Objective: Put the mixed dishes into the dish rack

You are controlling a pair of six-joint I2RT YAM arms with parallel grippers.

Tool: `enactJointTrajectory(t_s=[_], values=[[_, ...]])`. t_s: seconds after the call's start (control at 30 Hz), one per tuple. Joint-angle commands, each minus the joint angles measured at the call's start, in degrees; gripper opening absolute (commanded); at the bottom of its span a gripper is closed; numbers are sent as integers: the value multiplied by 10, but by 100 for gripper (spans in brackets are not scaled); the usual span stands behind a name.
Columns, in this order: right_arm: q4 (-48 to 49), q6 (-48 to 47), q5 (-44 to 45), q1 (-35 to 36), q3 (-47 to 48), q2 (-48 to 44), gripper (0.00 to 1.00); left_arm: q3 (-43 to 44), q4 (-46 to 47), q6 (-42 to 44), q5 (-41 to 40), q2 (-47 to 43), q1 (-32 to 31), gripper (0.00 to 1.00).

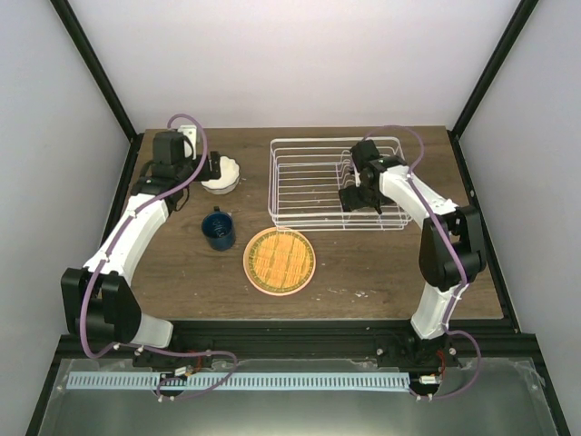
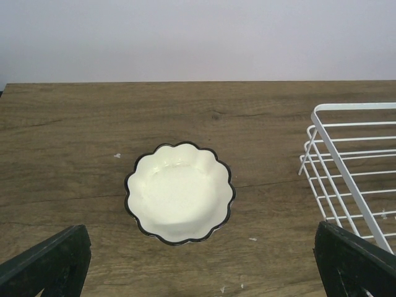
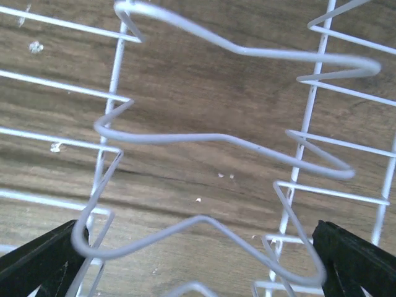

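Checking load status: nothing is in the dish rack (image 1: 336, 182) yet; its wires are bare in the top and right wrist views. All four dishes sit on the table (image 1: 381, 272) outside it. The white scalloped bowl (image 2: 180, 192) is upright just off the rack's left side, apart from the wire. The blue mug (image 1: 218, 229) is further out, left of the rack's near-left corner. The orange plate (image 1: 279, 259) lies flat just in front of the rack's near rail and looks stacked on the pink plate (image 1: 272, 293), which shows only a rim. Left gripper (image 2: 203, 250) is poised at the bowl, left of the rack, jaws spread wide, holding nothing, no contact. Right gripper (image 3: 198, 260) hovers over the rack's right half above the dividers, jaws equally wide apart, empty. My read: zero of four done. Bowl looks like the first pick, then mug, then both plates into the divider slots. The plates likely need separating first.
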Motion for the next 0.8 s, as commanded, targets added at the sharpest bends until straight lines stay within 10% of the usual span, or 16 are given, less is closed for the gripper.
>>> enactJointTrajectory(t_s=[0.0, 0.77], values=[[12, 3, -8, 8, -11, -19, 100, -3, -4, -1, 8, -12, -2, 100], [-59, 27, 32, 8, 133, -56, 100, 2, -10, -2, 20, 3, -2, 100]])
